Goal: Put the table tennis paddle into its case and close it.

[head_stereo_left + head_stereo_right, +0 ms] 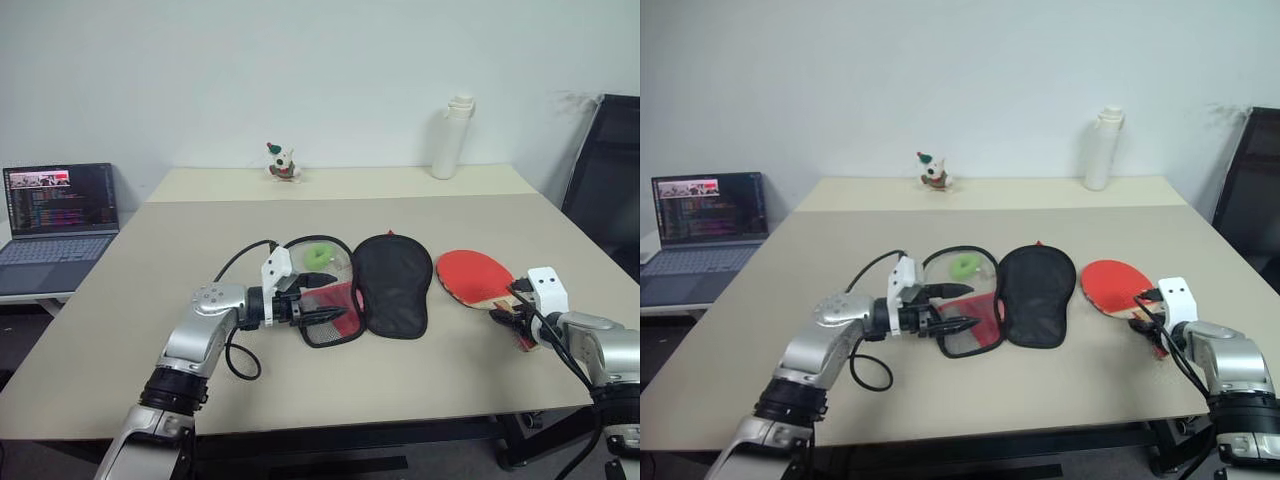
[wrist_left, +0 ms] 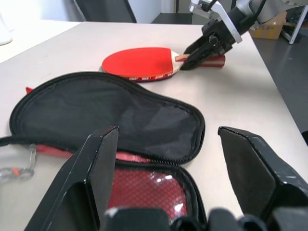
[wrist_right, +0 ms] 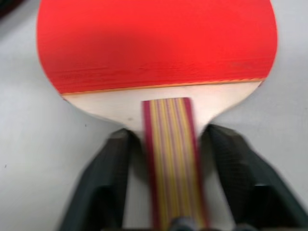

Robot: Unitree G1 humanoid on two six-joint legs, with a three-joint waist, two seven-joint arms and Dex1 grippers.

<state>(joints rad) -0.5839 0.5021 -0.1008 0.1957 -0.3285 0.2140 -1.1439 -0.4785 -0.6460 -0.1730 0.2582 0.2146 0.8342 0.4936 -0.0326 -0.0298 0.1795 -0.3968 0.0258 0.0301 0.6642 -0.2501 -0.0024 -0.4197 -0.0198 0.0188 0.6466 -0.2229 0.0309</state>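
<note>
Red paddle (image 3: 156, 45) lies flat on the counter (image 1: 150, 280), handle between the right end effector's (image 3: 166, 144) part-open fingers, grip unclear

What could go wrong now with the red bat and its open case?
1. The right gripper has its black fingers on either side of the striped wooden handle of the flat red table tennis paddle, with small gaps; a loose grip might let it slip.
2. The open red-and-black soft zip case looks floppy; its flap could fold shut before the paddle gets inside.
</note>
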